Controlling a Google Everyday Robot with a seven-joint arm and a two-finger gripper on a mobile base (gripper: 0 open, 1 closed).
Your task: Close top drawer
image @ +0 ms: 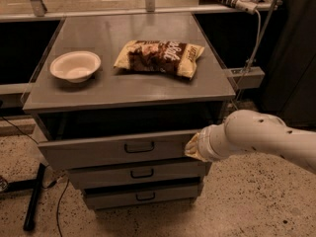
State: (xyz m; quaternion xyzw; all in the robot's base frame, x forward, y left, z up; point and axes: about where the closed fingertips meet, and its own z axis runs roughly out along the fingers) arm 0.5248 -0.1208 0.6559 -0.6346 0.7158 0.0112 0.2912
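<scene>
The top drawer (98,151) of the grey cabinet is pulled partly out, its flat grey front carrying a small black loop handle (139,147) at the centre. Its dark inside shows under the cabinet top. My gripper (193,148) is at the end of the white arm coming in from the right. It rests against the right end of the drawer front. Its tip is seen from the side, in plain view left of the wrist.
A white bowl (75,66) and a bag of chips (160,57) lie on the cabinet top (123,88). Two lower drawers (140,173) sit below, slightly out. A black stand leg (34,196) lies on the speckled floor at left. A cable hangs at right.
</scene>
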